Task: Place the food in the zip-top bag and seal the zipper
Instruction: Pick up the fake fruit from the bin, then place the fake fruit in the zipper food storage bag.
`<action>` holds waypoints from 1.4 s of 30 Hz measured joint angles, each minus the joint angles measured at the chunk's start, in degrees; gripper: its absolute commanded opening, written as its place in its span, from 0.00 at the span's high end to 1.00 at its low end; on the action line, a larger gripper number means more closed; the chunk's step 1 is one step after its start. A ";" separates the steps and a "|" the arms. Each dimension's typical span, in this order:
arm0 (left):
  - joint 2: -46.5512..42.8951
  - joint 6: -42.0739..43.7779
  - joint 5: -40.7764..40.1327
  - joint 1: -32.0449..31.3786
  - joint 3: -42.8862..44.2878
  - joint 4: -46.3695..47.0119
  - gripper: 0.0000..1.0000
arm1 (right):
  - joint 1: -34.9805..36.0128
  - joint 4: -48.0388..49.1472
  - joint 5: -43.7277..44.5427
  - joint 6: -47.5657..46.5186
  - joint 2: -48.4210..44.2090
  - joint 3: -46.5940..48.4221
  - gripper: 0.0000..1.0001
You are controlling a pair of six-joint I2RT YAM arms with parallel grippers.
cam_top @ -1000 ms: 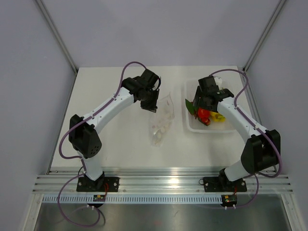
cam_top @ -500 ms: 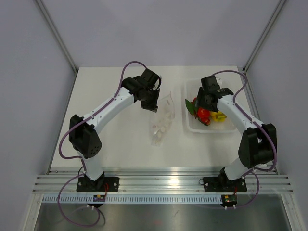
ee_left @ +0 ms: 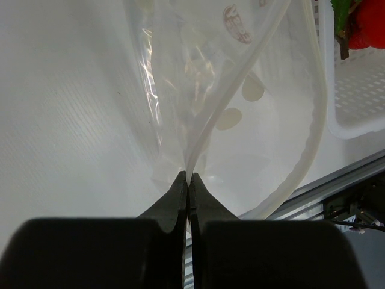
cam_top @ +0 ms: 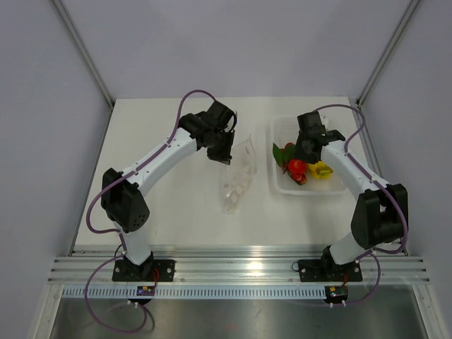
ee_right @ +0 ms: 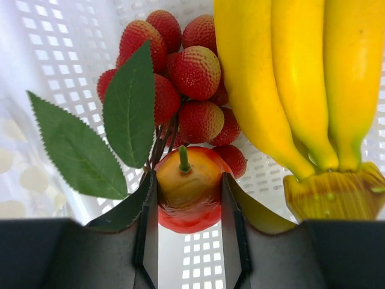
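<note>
Evidently the first pick is in hand: the right gripper sits in the white tray at 2 o'clock, jaws parted just enough to press against both sides of a round red fruit, with the lychee cluster and bananas just beyond it. The left gripper, jaws closed tight, pinches the zip-top bag by its zipper mid-surface. Next, I judge, comes a clean lift towards the bag's mouth in the middle. At the far edge, the pale surface ends at plain grey walls.
</note>
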 measured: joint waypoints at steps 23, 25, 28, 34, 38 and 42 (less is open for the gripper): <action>0.00 0.00 -0.02 0.00 0.00 0.02 1.00 | 11.37 -5.44 -2.47 4.55 -13.86 10.45 0.92; 0.00 -0.02 -0.02 0.00 0.00 0.02 1.00 | 14.99 -5.22 -2.60 4.98 -13.16 12.68 0.92; 0.00 -0.02 -0.04 0.00 0.00 -0.02 1.00 | 18.99 -4.46 -2.60 5.77 -11.23 14.75 0.92; 0.00 -0.07 -0.07 0.00 0.00 -0.02 1.00 | 22.99 -3.17 -3.06 6.71 -4.31 15.52 0.37; 0.00 -0.11 -0.07 0.00 0.00 -0.02 1.00 | 24.65 -3.34 -3.04 6.64 -0.15 15.93 0.26; 0.00 -0.11 -0.07 0.00 0.00 -0.04 1.00 | 24.90 -3.58 -0.96 6.49 -0.61 15.93 0.27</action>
